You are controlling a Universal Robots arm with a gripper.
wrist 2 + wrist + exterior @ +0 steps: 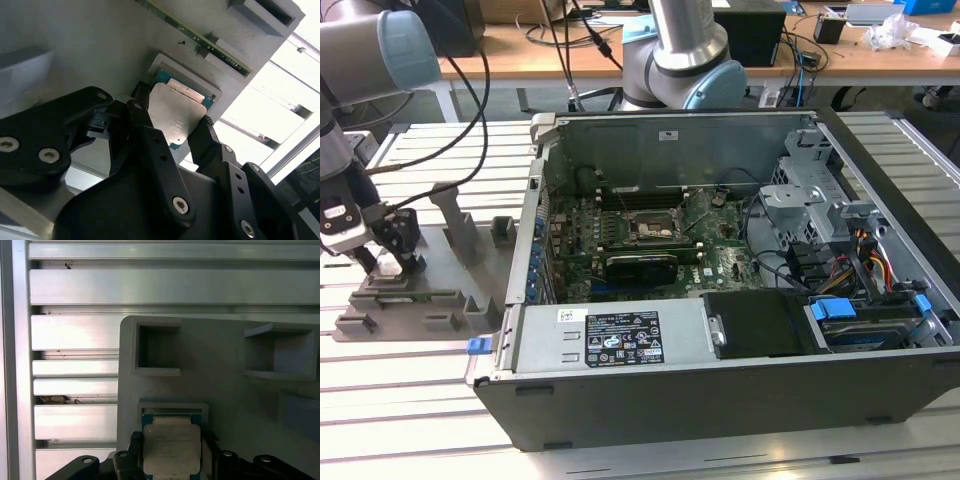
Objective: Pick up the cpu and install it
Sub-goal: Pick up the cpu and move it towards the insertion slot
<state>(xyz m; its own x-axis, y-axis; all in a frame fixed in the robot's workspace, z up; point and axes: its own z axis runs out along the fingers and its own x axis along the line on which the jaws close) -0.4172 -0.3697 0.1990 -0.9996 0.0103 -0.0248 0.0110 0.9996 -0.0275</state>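
Observation:
The cpu (177,112) is a small silvery square chip with a green rim. It sits at a shallow framed recess of the grey fixture tray (430,300) at the exterior view's left. My gripper (390,262) is down over it. In both wrist views the black fingers (142,125) press the chip's two opposite edges, so the gripper (172,120) is shut on it. The first wrist view shows the cpu (171,447) between the fingers (132,445), overlapping the recess. The motherboard socket (653,228) lies inside the open computer case (720,400).
The fixture tray has upright posts (455,215) and square pockets (157,347) close to the gripper. Cables (470,90) hang over the tray. The case's power supply (620,340) and drive cage (810,190) flank the board. The robot arm's base (680,60) stands behind the case.

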